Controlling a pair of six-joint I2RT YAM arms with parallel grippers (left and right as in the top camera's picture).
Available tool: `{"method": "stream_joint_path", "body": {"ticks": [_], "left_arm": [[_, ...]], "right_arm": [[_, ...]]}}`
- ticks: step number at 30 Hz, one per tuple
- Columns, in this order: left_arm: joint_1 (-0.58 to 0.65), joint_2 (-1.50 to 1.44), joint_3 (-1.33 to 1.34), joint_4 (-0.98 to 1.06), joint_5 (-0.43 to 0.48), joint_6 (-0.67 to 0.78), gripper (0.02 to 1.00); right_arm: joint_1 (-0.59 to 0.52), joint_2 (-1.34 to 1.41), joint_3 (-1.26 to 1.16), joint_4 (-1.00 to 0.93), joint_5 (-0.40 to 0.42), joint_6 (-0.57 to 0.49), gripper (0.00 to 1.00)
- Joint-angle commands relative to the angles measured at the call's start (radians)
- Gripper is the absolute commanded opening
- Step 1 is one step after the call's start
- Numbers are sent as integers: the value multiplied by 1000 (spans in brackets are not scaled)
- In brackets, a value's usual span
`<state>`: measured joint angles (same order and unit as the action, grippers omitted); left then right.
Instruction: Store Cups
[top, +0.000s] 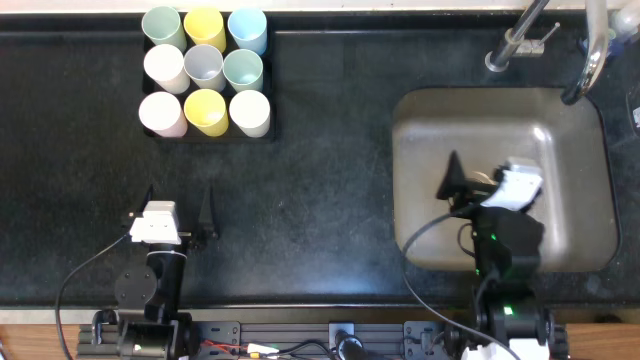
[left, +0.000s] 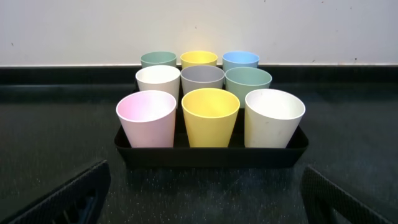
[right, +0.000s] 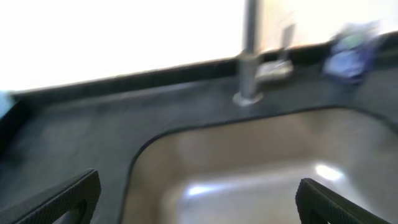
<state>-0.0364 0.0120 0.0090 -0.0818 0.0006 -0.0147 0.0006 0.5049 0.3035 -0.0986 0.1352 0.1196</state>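
Observation:
A black tray (top: 268, 128) at the back left of the dark counter holds several cups packed upright in rows. In the left wrist view the front row is a pink cup (left: 147, 117), a yellow cup (left: 211, 116) and a white cup (left: 273, 117), standing in the tray (left: 211, 155). My left gripper (top: 180, 203) sits on the near side of the tray, apart from it, open and holding nothing (left: 202, 199). My right gripper (top: 485, 172) hangs over the sink (top: 570, 120), open and holding nothing (right: 199, 199).
The steel sink (right: 249, 155) is sunk into the counter at the right, with a faucet (top: 520, 35) behind it (right: 250, 56). A blue object (right: 351, 53) lies beyond the sink. Open dark counter (top: 320, 200) lies between the tray and the sink.

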Motion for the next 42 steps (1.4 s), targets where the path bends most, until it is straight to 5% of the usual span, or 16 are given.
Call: {"method": "stream_joint_path", "body": {"ticks": [1,15,42], "left_arm": [[9,-10,-1,-3,6,22,1000],[9,-10,-1,-3,6,22,1000],[9,-10,-1,-3,6,22,1000]], "right_arm": [[-68,-179,-72,4,4,-4,998],[-73,-504,-285,6,3,-4,998],[-71,-502,-290,10,-12,-4,998]]}}
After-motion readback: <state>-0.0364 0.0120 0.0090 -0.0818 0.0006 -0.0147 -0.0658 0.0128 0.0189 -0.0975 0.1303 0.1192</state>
